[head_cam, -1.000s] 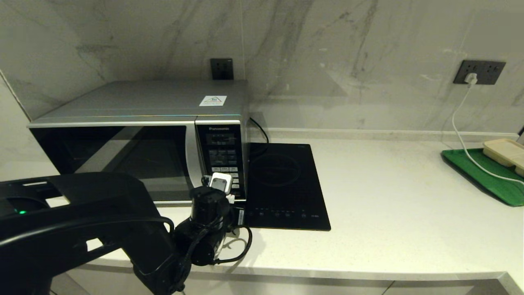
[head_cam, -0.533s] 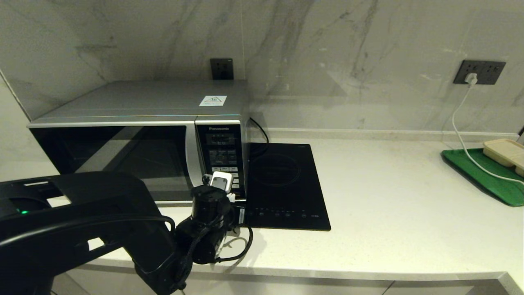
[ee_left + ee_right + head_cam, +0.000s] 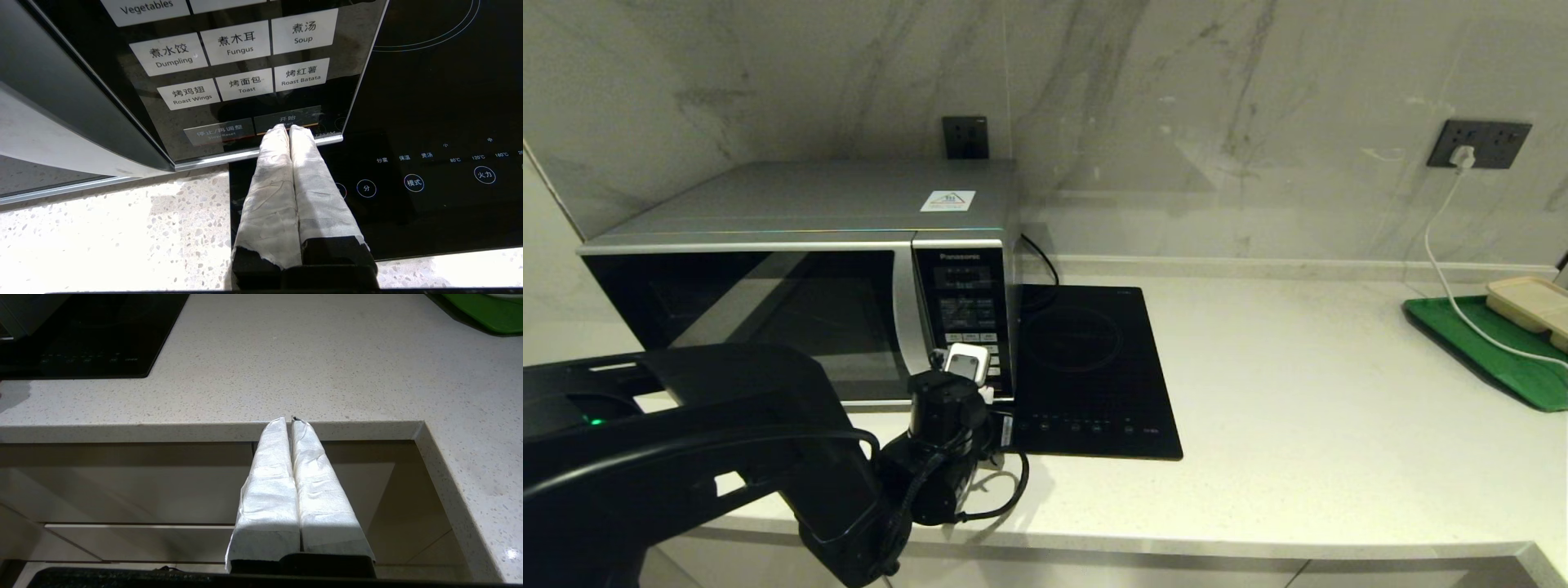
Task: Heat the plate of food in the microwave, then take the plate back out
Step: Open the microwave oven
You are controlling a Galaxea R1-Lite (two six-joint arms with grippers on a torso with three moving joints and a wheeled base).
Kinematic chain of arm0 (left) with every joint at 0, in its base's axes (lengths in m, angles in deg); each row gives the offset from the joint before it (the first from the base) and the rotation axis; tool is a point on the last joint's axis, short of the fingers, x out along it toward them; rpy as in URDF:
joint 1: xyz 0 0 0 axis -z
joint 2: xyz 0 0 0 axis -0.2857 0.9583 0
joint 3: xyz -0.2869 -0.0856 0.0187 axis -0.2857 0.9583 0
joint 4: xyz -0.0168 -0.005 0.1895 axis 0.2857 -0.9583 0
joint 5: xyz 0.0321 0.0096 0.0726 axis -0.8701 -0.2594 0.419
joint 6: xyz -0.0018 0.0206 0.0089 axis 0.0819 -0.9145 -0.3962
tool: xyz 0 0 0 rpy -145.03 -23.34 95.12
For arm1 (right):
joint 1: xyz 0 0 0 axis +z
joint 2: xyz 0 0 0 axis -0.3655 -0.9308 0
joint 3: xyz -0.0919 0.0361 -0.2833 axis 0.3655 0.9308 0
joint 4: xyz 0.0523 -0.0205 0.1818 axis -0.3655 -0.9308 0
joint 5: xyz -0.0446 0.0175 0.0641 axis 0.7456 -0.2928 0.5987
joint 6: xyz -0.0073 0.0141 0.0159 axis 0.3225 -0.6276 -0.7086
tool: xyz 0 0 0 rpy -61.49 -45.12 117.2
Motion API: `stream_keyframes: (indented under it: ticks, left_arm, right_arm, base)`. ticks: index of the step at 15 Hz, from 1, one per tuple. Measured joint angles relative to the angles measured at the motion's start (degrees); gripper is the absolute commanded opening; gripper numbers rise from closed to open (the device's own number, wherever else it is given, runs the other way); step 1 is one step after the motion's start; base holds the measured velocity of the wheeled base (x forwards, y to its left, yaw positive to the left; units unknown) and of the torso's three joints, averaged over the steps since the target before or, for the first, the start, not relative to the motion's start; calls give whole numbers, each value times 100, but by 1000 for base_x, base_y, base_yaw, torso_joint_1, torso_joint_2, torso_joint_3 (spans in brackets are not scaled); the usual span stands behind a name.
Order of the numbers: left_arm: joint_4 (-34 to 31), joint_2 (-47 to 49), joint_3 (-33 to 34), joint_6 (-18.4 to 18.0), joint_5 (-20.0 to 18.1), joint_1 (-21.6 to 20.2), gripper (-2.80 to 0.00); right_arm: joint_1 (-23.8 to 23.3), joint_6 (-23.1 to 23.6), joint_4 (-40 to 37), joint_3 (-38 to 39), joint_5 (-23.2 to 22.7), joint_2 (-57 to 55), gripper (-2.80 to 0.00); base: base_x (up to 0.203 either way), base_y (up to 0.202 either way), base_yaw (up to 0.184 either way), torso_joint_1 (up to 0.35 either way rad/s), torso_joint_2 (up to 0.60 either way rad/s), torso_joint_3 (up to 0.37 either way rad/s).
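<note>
Looking from the head, the microwave (image 3: pixel 800 269) stands door shut, its dark glass hiding any plate; the left gripper (image 3: pixel 968 363) is mostly hidden behind its wrist. Left wrist view: closed fingertips (image 3: pixel 282 132) touch the start button (image 3: pixel 287 119). Right wrist view: right gripper (image 3: pixel 291 421) closed, empty, above and in front of the counter (image 3: pixel 286 375) edge

- The microwave (image 3: pixel 800 278): a large silver Panasonic box, dark glass door shut, white triangle sticker on top, keypad panel at its right end.
- It stands upright on the bench, touching the left edge of the black cooktop (image 3: pixel 1086 371).
</note>
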Motion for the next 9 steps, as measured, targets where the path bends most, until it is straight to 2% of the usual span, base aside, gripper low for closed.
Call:
stream_keyframes:
  ticks: [9]
  left_arm:
    - [2,30,-43,2,-7,-9,-280]
  right_arm:
    - [0,0,-2,0,-3,0,-280]
  base:
    - [0,0,0,0,0,0]
